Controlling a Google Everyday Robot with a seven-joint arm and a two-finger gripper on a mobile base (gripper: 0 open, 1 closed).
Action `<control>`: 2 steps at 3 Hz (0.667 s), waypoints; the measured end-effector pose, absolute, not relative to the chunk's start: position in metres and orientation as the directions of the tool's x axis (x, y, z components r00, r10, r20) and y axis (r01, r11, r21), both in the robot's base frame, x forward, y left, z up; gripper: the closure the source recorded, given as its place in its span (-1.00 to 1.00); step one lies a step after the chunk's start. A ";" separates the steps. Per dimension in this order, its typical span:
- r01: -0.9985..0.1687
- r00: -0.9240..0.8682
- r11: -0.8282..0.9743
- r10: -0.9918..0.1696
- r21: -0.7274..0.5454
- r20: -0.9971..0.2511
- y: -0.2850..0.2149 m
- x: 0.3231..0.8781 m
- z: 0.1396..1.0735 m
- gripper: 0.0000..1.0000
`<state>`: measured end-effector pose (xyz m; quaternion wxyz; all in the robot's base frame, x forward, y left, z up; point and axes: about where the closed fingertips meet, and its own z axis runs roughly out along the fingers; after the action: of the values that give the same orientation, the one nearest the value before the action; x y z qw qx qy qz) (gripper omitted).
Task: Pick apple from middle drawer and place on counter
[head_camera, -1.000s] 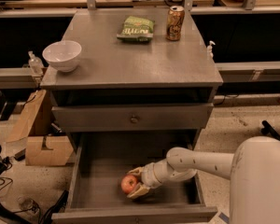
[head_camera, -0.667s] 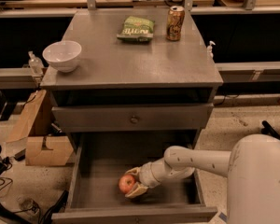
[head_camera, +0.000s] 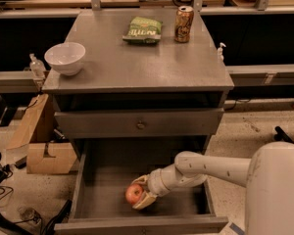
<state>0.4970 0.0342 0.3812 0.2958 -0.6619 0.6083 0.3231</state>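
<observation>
Fingers [head_camera: 143, 202] of the gripper [head_camera: 137, 194] pinch the apple [head_camera: 133, 193] from both sides, on the floor of the open middle drawer [head_camera: 103, 180], about mid-width and near the front wall. Apple is round with no long axis; cannot tell which way the stem points. Drawer floor is bare left and behind; tabletop [head_camera: 137, 65] has free space at centre and front, with the white bowl [head_camera: 65, 58] left and the chip bag [head_camera: 142, 30] and can [head_camera: 183, 23] at the back.

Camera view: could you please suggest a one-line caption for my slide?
The gripper at the apple inside the open middle drawer, below the counter.
</observation>
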 end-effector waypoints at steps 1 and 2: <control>-0.997 0.041 -0.073 -0.588 0.002 -0.808 0.017 0.487 0.433 1.00; -0.999 0.010 -0.034 -0.560 0.011 -0.828 -0.013 0.475 0.499 1.00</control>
<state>0.4747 -0.0128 0.4994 0.3226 -0.6334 0.6155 0.3405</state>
